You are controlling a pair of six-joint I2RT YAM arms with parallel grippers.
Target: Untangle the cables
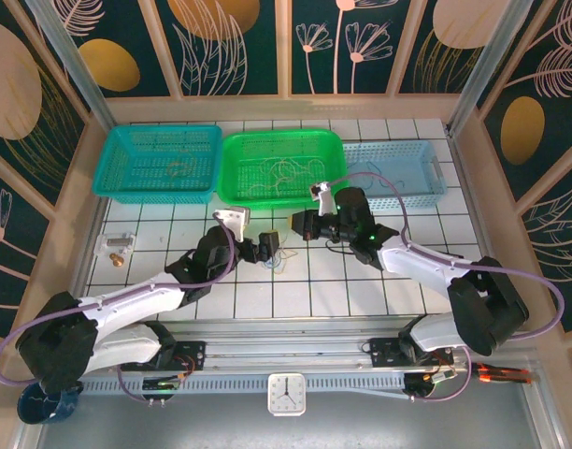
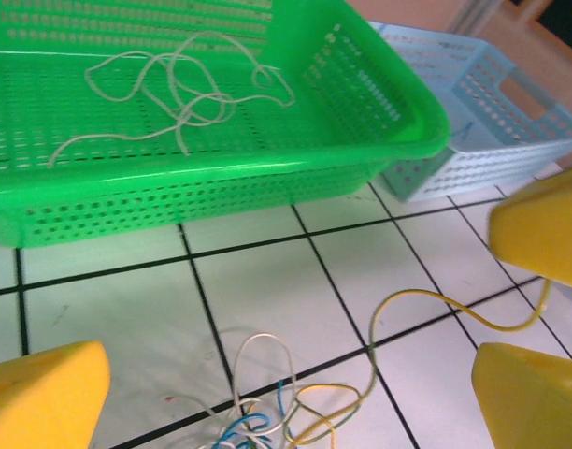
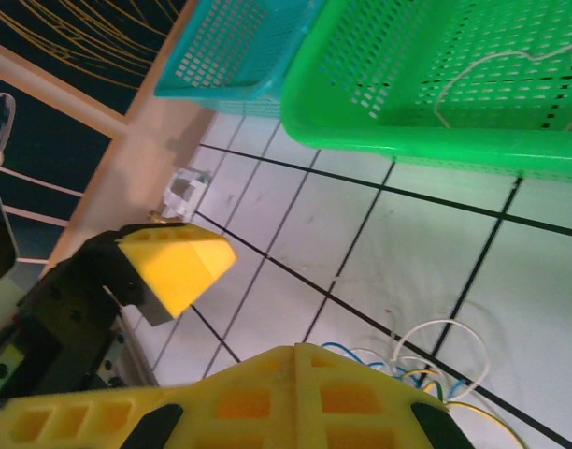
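A small tangle of cables [image 1: 284, 261], white, blue and yellow, lies on the tiled table between the two grippers. From the left wrist, the knot [image 2: 267, 412] sits low between my wide-open left gripper [image 2: 291, 374], touching neither finger. One yellow cable [image 2: 426, 304] arcs up from the knot to my right gripper [image 2: 499, 232], which is shut on its end. In the right wrist view the shut fingers [image 3: 342, 327] cover part of the tangle [image 3: 426, 360]. From above, the left gripper [image 1: 270, 249] and right gripper [image 1: 298, 225] stand close together. Cream cables [image 2: 178, 98] lie in the green basket [image 1: 282, 137].
A teal basket [image 1: 157, 164] stands left of the green one and a pale blue basket [image 1: 398, 173] to its right, all along the back. Small brass parts [image 1: 118, 247] lie at the table's left. A clock [image 1: 286, 394] sits at the near rail.
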